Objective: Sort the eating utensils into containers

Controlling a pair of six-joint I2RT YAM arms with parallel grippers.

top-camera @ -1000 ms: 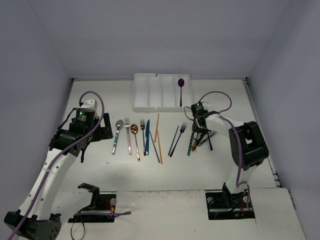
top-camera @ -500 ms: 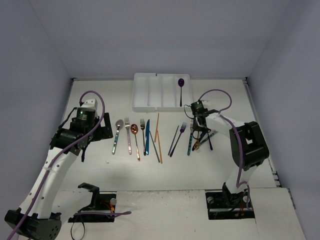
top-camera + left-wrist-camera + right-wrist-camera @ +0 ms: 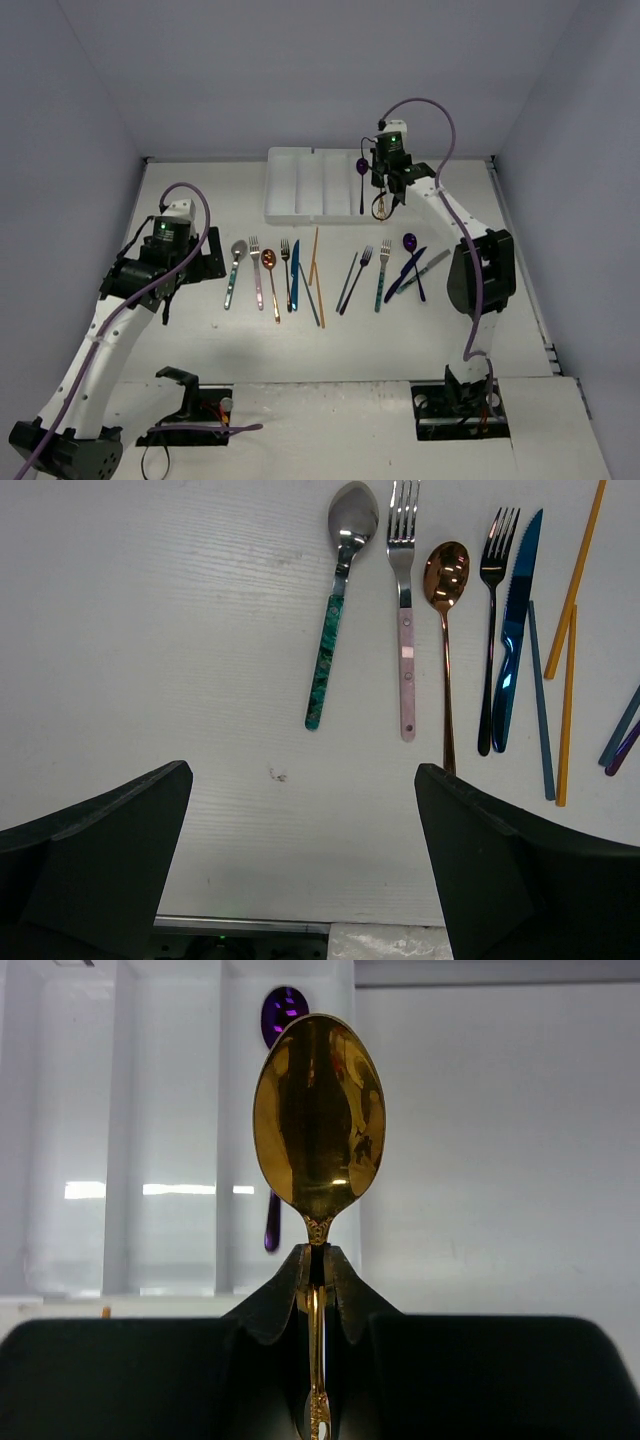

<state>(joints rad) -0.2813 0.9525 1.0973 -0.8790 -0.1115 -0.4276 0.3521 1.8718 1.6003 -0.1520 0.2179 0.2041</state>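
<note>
The right claw (image 3: 384, 193) is clamped on the slim neck of a gold spoon (image 3: 318, 1120), its fingers (image 3: 285, 1295) pressed together on either side of the stem just below the bowl. In the top view the gold spoon hangs from the claw by the white tray's (image 3: 300, 185) edge at 3 o'clock, lifted off the tabletop (image 3: 200, 190). Whether it hangs over the last compartment or just outside the wall cannot be told. The tray sits at 12 o'clock on the tabletop, its long compartments running from 12 to 6. A purple spoon (image 3: 362, 180) lies in the compartment nearest 3 o'clock, bowl toward 12.

The left claw (image 3: 305, 820) hovers with its fingers (image 3: 100, 830) wide apart and nothing between them, at about 9 o'clock on the tabletop.

The other utensils lie in a row at 6 o'clock from the tray. From the 9 o'clock end come a teal-handled spoon (image 3: 335, 620), a pink-handled fork (image 3: 404, 630), a copper spoon (image 3: 446, 630), a black fork (image 3: 490, 640), a blue knife (image 3: 515, 630) touching it, and orange chopsticks (image 3: 575, 580). Farther toward 3 o'clock lie a dark fork (image 3: 357, 272), a teal-handled fork (image 3: 383, 275), and a second purple spoon (image 3: 411, 250) crossing a second blue knife (image 3: 405, 275).
</note>
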